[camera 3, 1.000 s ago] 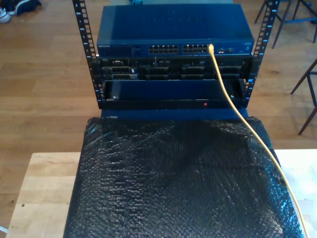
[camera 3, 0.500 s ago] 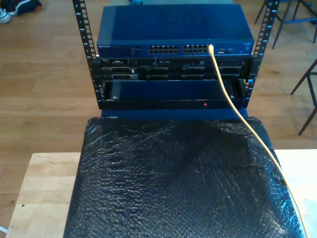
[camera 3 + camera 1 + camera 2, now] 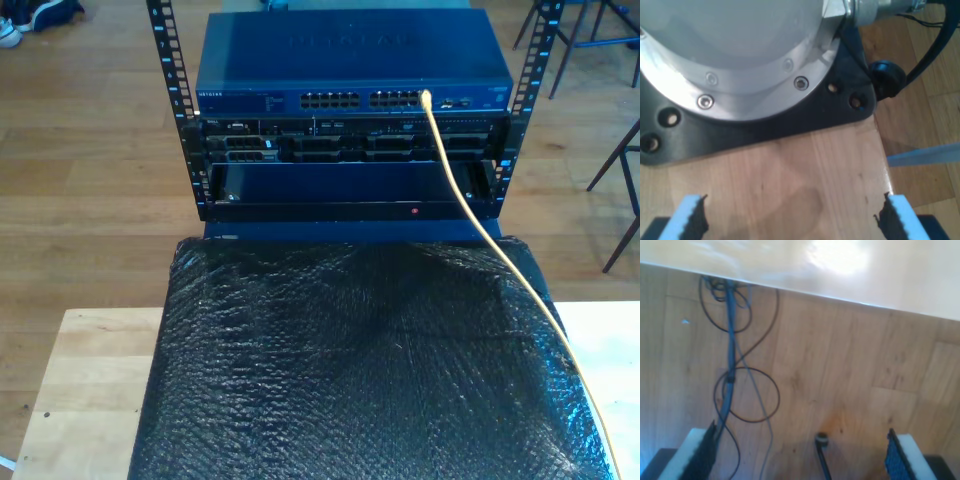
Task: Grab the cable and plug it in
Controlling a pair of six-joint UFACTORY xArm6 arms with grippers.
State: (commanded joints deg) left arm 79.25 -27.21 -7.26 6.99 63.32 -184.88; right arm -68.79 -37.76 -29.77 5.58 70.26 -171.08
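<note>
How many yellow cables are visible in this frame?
1. The single yellow cable is already plugged into a port toward the exterior view's right end of the blue network switch, then trails down over the black bubble wrap toward the exterior view's lower right corner.

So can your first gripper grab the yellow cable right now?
Probably not yet. My first gripper is open over bare wooden table by an arm's base, with no cable near; the yellow cable already runs up to the switch.
</note>
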